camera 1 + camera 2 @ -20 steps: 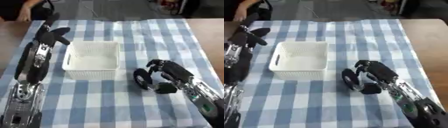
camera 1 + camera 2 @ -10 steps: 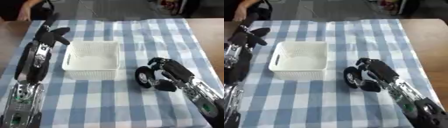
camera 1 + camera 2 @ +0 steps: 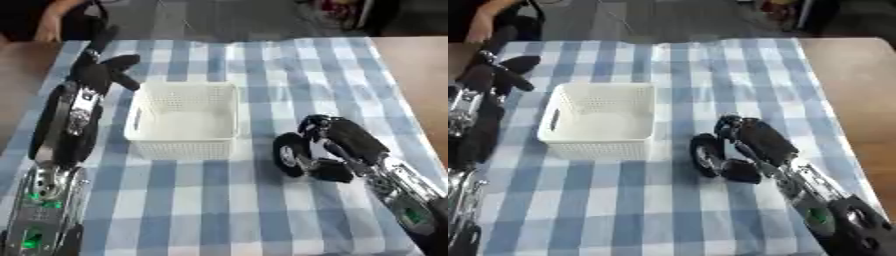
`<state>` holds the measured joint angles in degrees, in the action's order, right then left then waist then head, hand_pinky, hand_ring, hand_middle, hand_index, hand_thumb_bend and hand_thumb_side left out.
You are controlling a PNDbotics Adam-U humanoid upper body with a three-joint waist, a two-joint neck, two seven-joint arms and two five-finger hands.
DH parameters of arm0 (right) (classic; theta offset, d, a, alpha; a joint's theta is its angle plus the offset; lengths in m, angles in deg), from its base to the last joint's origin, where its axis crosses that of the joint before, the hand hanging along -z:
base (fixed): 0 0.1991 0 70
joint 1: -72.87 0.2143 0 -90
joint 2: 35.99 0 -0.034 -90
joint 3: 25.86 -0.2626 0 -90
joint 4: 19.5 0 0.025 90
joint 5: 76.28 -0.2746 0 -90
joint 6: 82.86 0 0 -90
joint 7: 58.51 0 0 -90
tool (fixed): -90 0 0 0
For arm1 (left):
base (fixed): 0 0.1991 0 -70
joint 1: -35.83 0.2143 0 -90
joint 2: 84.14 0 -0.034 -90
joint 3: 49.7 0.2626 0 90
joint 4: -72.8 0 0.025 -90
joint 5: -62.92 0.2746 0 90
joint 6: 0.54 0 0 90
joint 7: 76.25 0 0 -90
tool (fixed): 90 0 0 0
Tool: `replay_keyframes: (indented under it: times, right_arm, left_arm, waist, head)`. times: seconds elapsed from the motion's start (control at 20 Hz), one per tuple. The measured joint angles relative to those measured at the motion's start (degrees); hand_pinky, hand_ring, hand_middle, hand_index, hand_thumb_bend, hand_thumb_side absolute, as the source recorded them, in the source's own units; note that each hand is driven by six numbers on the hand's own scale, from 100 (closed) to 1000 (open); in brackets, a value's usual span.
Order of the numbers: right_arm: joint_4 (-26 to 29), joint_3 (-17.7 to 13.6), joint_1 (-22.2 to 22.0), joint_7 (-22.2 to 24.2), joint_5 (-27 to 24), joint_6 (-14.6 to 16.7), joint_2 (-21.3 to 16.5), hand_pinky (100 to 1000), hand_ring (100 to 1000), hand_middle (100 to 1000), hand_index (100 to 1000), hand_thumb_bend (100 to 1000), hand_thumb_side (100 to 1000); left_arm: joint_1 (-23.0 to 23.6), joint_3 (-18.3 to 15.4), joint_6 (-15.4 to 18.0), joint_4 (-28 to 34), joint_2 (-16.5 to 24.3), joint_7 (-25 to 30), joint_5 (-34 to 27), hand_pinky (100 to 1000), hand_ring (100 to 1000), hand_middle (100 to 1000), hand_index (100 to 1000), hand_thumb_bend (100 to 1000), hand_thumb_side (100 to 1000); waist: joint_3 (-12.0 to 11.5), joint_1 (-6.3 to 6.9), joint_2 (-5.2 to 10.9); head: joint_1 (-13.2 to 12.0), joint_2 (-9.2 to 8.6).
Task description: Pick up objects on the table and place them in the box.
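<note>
A white mesh box (image 3: 180, 148) stands mid-table on the checked cloth. To its right, my right hand (image 3: 351, 140) reaches in from the lower right, with fingers and thumb curled round a black round wheel-like thing (image 3: 288, 155) that has a pale centre. The thing stands on edge at the cloth, a short gap from the box's right wall. My left hand (image 3: 94, 75) lies along the box's left side near its far corner, open, with the thumb pointing toward the box rim. Nothing shows inside the box.
The blue-and-white checked cloth (image 3: 262, 65) covers most of the table. Bare wooden tabletop (image 3: 420, 80) shows past its right edge. My left forearm (image 3: 66, 125) stretches along the cloth's left side, close to the box.
My right hand with the black round thing has shifted very slightly up in the view. The left arm and the box have stayed put.
</note>
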<state>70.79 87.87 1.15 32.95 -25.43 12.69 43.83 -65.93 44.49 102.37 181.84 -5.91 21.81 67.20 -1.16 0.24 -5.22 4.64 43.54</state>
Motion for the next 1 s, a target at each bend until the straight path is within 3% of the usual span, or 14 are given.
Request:
replay_keyframes:
  times: [0.15, 1.0]
  right_arm:
    - [0.00, 0.14, 0.00, -0.51, 0.45, 0.04, 0.00, 397, 227, 343, 429, 100, 824]
    - [0.44, 0.17, 0.00, -2.31, 1.75, -0.27, -0.05, 404, 224, 333, 424, 100, 837]
  left_arm:
    - [0.00, 0.00, 0.02, 0.00, 0.00, 0.03, 0.00, 925, 795, 1000, 554, 100, 915]
    - [-0.01, 0.01, 0.04, 0.00, -0.01, 0.06, -0.04, 925, 797, 1000, 552, 100, 914]
  waist:
    - [-0.02, 0.00, 0.00]
    - [-0.03, -0.01, 0.00]
  head:
    - [0.01, -0.01]
    - [0.01, -0.07]
